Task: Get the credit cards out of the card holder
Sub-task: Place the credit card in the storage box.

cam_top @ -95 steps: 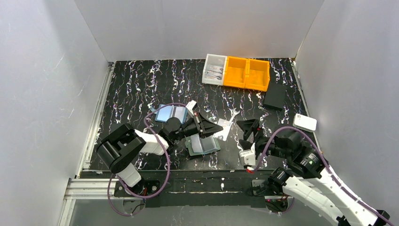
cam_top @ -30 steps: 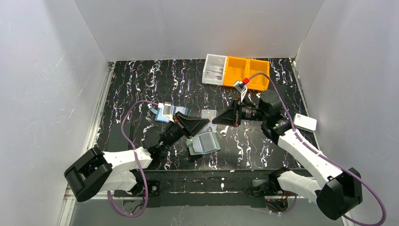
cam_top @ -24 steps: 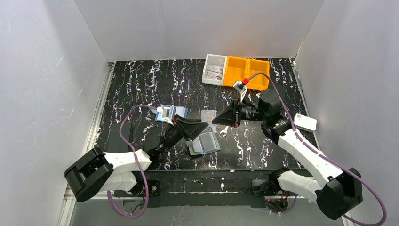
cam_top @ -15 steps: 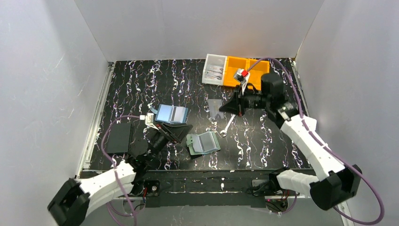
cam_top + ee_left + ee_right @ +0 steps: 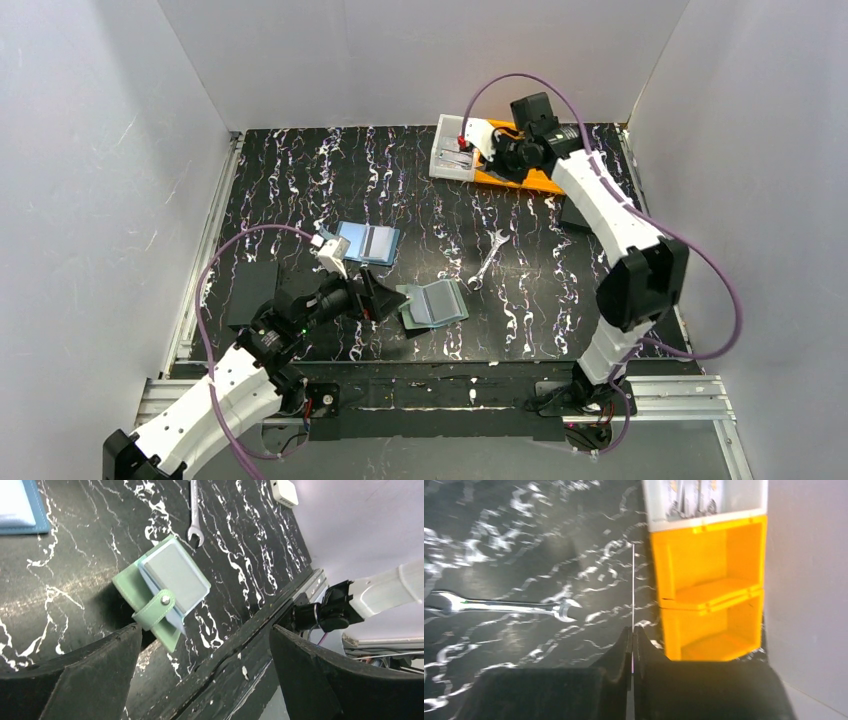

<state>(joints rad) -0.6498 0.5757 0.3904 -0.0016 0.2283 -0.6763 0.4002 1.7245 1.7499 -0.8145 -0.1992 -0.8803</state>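
Pulling back toward the near-left corner of the table (image 5: 300, 170), my left gripper (image 5: 388, 302) has sprung its fingers wide within the last second and let go of the credit card. The holder lies alone close to the near edge, about midway along it, and the jaws now frame it from just beside without touching. My right gripper (image 5: 492, 150), a second ago over the table's middle, has swung to the far edge above the grey tray (image 5: 452, 150) and orange bins (image 5: 540, 182). Its fingers are clenched on one credit card (image 5: 632, 580), seen edge-on from the wrist as a thin pale line running straight out from the fingertips. I judge that card freed and on its way to being set down, with the left arm's handing-over job over for this round. The holder's long axis runs roughly along the near edge, its right end tilted slightly toward the far side, and the snap tab (image 5: 156, 609) points back at the left gripper. What looks like a grey-blue card (image 5: 175, 575) shows on its upper panel, so I reckon more pulls remain. The light-blue rectangle (image 5: 367, 242) and the wrench (image 5: 487, 262) lie apart from it
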